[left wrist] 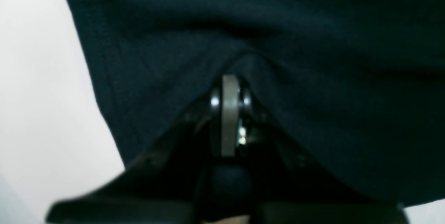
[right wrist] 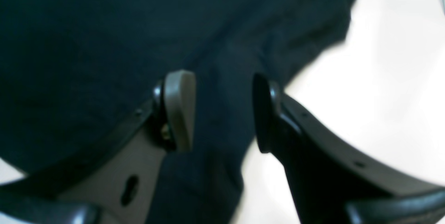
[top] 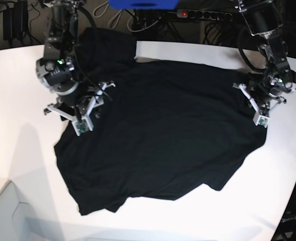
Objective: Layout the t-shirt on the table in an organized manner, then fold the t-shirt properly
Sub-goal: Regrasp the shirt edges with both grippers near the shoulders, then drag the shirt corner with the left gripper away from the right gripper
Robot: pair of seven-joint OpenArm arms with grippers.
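Base view, left to right. Left third of frame: the right gripper (top: 86, 111) sits over the left edge of the t-shirt (top: 163, 135), arm descending from the upper left corner. Right wrist view confirms the jaws stand apart, grey pad (right wrist: 179, 109) on one side, dark pad (right wrist: 262, 112) on the other, a ridge of black cloth running between them; whether the pads touch the cloth cannot be told.

Centre: the t-shirt lies spread on the table (top: 17, 80), plain black side up, one sleeve reaching toward the upper left, lower hem wavy and uneven near the bottom of the frame. White tabletop shows on all sides of it.

Right third: the left gripper (top: 258, 103) is at the shirt's right edge. Left wrist view shows its jaws pressed together, black fabric bunched into a peak at the tips (left wrist: 229, 81), so it is pinching the t-shirt.
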